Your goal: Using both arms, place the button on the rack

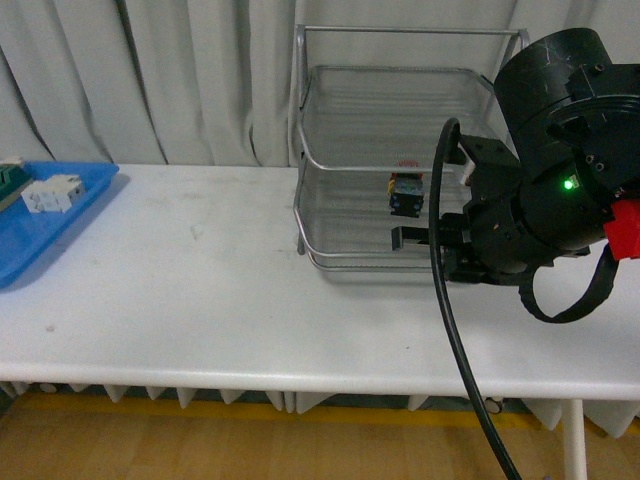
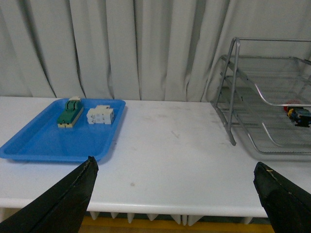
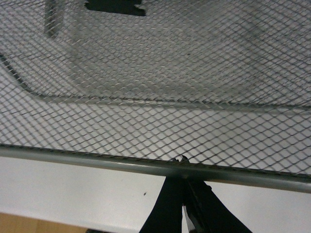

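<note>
Silver wire-mesh three-tier rack (image 1: 400, 150) on white table (image 1: 180, 300): holds red-capped push-button (image 1: 406, 190) on its middle mesh tier. Flat blue plastic tray (image 2: 53, 136), well left of rack: green-and-cream block (image 2: 69, 112), white block (image 2: 100, 115). Right gripper (image 3: 183, 213) clenched at rack's front rim. Left gripper (image 2: 175, 194) spread wide, holding nothing.

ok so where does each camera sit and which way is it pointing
Front view: on the robot's body, facing the white table and silver wire-mesh rack holding the red-capped button; the black right arm fills the right side.
Left wrist view: above the table's near edge, facing the curtain, blue plastic tray and rack; the open left gripper frames it.
Right wrist view: pressed close to the rack's mesh; the right gripper shows shut.
Front and left wrist views share tray, rack, button.
</note>
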Available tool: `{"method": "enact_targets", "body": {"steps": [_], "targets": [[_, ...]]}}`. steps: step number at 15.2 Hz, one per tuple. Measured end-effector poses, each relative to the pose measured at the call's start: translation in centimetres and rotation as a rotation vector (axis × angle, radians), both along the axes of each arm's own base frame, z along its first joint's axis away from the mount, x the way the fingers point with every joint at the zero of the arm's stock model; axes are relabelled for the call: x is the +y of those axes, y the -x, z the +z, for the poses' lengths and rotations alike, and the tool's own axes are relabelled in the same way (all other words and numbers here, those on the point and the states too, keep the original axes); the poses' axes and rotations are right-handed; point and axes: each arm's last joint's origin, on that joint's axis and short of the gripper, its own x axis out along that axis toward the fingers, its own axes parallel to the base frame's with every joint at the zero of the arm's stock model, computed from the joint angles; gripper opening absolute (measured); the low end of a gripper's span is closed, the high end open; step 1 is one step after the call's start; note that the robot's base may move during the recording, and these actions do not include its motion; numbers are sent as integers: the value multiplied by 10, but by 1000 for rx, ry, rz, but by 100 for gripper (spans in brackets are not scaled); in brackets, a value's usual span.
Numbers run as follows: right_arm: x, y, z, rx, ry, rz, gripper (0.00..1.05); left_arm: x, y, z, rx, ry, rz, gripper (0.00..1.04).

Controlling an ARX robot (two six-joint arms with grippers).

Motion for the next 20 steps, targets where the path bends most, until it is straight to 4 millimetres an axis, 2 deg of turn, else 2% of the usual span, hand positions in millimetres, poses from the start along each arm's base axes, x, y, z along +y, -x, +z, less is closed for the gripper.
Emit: {"method": "enact_targets", "body": {"steps": [6, 11, 13, 16, 18, 20], "targets": [[-29, -39, 7, -87, -27, -65, 2, 0, 0, 0, 0, 0, 0, 98], [-50, -43, 5, -105, -12, -106, 2, 0, 0, 0, 0, 0, 0, 98], [-50, -26, 6, -81, -55, -91, 2, 0, 0, 0, 0, 0, 0, 98], [-59, 16, 35, -162, -166, -52, 2, 0, 0, 0, 0, 0, 0, 98], [-86, 62, 53, -224, -344, -65, 2, 0, 0, 0, 0, 0, 0, 98], [-122, 115, 60, -266, -501, -154, 2, 0, 0, 0, 0, 0, 0, 98]]}}
